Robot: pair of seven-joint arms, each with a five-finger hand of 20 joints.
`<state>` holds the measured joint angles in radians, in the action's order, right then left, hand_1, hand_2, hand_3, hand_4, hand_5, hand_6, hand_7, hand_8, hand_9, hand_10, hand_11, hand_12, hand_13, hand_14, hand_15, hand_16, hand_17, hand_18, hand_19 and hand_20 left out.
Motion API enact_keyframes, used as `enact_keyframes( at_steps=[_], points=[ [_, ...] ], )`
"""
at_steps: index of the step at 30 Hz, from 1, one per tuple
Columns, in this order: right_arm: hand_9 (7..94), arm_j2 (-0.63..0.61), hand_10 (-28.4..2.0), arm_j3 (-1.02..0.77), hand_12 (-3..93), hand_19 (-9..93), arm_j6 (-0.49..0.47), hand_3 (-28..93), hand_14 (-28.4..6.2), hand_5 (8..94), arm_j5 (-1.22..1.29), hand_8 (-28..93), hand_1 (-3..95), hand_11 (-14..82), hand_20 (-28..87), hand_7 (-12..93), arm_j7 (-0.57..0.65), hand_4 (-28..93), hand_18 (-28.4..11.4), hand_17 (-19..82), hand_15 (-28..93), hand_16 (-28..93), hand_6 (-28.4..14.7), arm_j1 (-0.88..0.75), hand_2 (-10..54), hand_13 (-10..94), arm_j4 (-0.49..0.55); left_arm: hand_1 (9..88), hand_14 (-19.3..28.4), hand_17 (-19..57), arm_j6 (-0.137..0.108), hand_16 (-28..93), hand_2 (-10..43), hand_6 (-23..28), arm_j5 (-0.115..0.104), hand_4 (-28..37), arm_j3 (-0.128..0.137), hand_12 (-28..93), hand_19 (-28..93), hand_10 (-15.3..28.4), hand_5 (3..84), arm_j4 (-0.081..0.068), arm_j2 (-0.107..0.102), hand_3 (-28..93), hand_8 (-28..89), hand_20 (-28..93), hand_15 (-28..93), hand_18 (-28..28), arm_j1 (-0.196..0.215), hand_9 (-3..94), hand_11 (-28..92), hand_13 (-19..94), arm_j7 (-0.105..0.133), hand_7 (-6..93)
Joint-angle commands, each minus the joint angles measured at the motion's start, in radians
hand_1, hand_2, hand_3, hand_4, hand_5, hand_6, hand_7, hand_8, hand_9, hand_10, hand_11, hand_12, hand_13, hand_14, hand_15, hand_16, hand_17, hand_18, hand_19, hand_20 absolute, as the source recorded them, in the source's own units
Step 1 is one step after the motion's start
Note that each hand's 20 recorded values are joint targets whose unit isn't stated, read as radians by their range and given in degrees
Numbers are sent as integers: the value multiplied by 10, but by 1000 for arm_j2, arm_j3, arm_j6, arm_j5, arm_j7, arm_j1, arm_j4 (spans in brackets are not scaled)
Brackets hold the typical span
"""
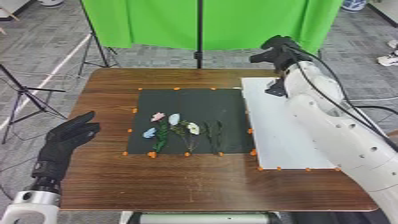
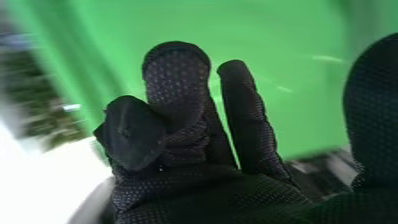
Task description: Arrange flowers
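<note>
In the head view my right hand (image 1: 281, 52) is raised beyond the far right corner of the table, away from the flowers and holding nothing. The right wrist view shows the glove of my right hand (image 2: 191, 130) with its fingers mostly straight and one bent. My left hand (image 1: 69, 136) is at the table's left edge, its fingers relaxed and empty. On the dark mat (image 1: 194, 95) lie a pink flower (image 1: 158, 116), a blue flower (image 1: 149, 133), a pale flower (image 1: 174, 119) and a white flower (image 1: 193, 128), stems toward the near edge. Green sprigs (image 1: 213, 135) lie to their right.
A white board (image 1: 289, 145) lies right of the dark mat, under my right arm. Small orange markers (image 1: 152, 155) line the edges of mat and board. Behind the brown table (image 1: 178, 185) stand a green curtain (image 1: 160, 25) and a black stand (image 1: 199, 55).
</note>
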<state>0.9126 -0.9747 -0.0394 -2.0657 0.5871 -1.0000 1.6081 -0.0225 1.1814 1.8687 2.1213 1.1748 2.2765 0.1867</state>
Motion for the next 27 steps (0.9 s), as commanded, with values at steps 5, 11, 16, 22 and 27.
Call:
enact_keyframes(
  at_steps=[5, 11, 16, 22, 27],
  points=[
    [530, -38, -215, 1, 239, 932, -129, 570, -138, 468, -143, -61, 216, 91, 524, 79, 140, -140, -224, 484, 675, 296, -27, -21, -95, 722, -231, 416, 169, 110, 12, -17, -42, 62, 6, -38, -1, 123, 119, 134, 439, -2, 7, 664, -60, 191, 187, 126, 7, 469, 185, 393, -9, 91],
    [530, -58, -215, 3, 242, 932, -151, 577, -138, 464, -191, -59, 222, 95, 528, 79, 161, -135, -225, 485, 683, 292, -25, -43, -95, 721, -246, 416, 169, 110, 10, -17, -42, 61, 5, -37, 1, 123, 119, 133, 438, 0, 9, 664, -60, 191, 187, 126, 12, 468, 185, 393, -9, 91],
    [528, -51, -214, -1, 242, 932, -164, 582, -136, 463, -172, -60, 240, 99, 529, 82, 161, -129, -225, 486, 688, 291, -23, -68, -95, 719, -259, 415, 169, 110, 12, -17, -42, 60, 7, -36, 2, 124, 119, 134, 437, 2, 15, 663, -60, 191, 187, 126, 16, 469, 185, 393, -7, 91],
    [554, -35, -206, -10, 248, 932, -133, 603, -127, 478, -131, -68, 293, 136, 536, 101, 172, -136, -219, 496, 710, 291, -11, -105, -95, 724, -262, 416, 169, 109, 17, -17, -42, 59, 6, -36, 1, 124, 118, 133, 437, -2, 15, 662, -60, 191, 186, 126, 9, 467, 184, 393, -9, 91],
    [618, -26, -180, 14, 255, 932, 10, 637, -93, 531, -160, -85, 404, 200, 559, 150, 162, -169, -198, 535, 720, 293, -3, -132, -95, 764, -288, 415, 168, 109, 19, -16, -42, 58, 8, -36, 2, 124, 118, 133, 436, 0, 17, 662, -60, 191, 186, 126, 11, 466, 184, 393, -11, 91]
  ],
)
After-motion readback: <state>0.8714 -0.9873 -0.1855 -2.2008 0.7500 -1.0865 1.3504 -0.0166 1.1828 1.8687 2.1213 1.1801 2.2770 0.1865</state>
